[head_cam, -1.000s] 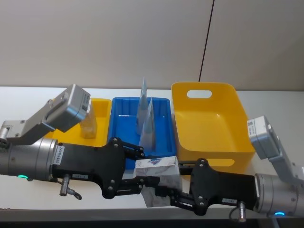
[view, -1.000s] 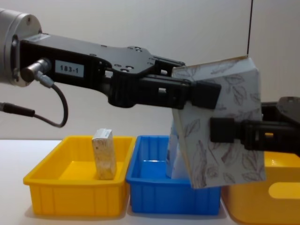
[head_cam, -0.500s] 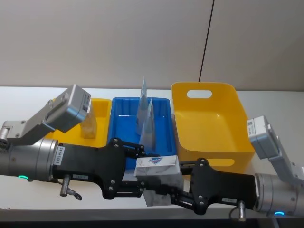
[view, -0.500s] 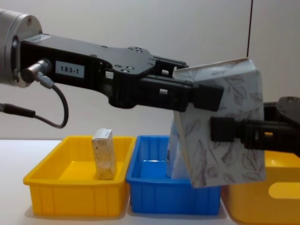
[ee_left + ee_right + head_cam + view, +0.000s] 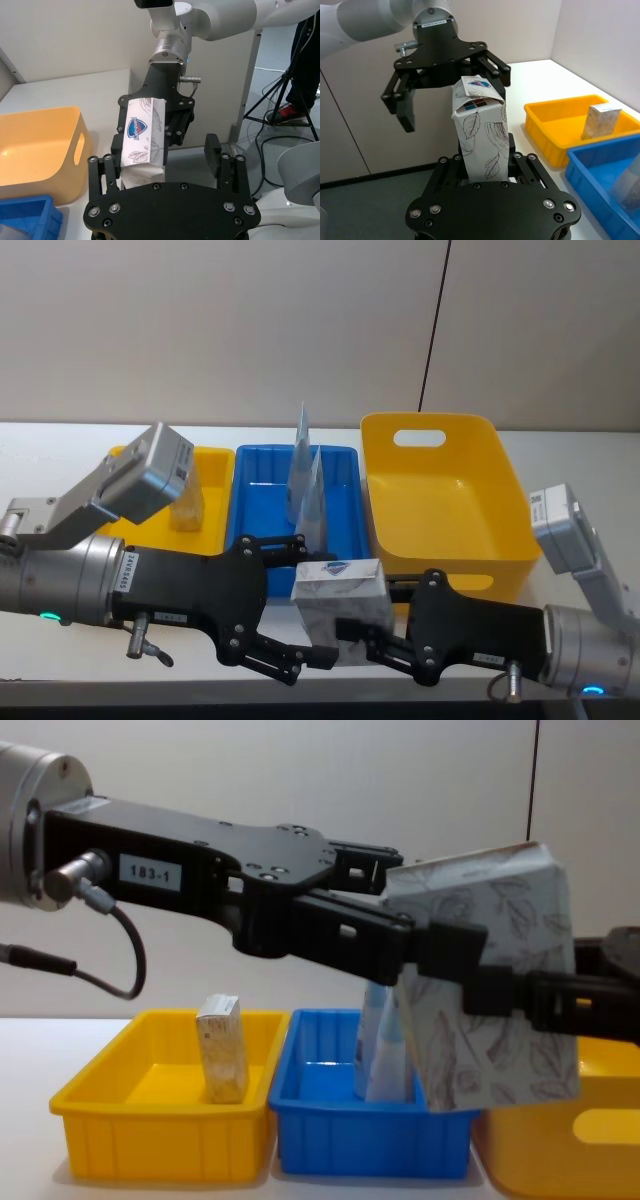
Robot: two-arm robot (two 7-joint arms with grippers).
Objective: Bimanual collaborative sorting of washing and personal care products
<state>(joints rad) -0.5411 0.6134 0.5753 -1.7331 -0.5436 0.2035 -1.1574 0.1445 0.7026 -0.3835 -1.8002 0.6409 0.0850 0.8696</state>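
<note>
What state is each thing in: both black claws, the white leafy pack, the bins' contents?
Soft white pack printed with grey leaves: held aloft, slightly tilted.
Left gripper: open, fingers either side of the pack.
Right gripper: shut on the pack.
Tan speckled pack: upright in the small yellow plastic bin.
Pale blue tapering tubes: upright in the blue plastic bin.

A white label (image 5: 150, 872) on the left arm (image 5: 215, 835) reads "183-1"; the pack (image 5: 147, 150) bears a blue shield logo (image 5: 135, 127) with the brand "Safeguard" across it; a strip of print (image 5: 125, 566) on the left arm's grey sleeve and a small label (image 5: 487, 658) on the right arm (image 5: 470, 625) are too small to read.
</note>
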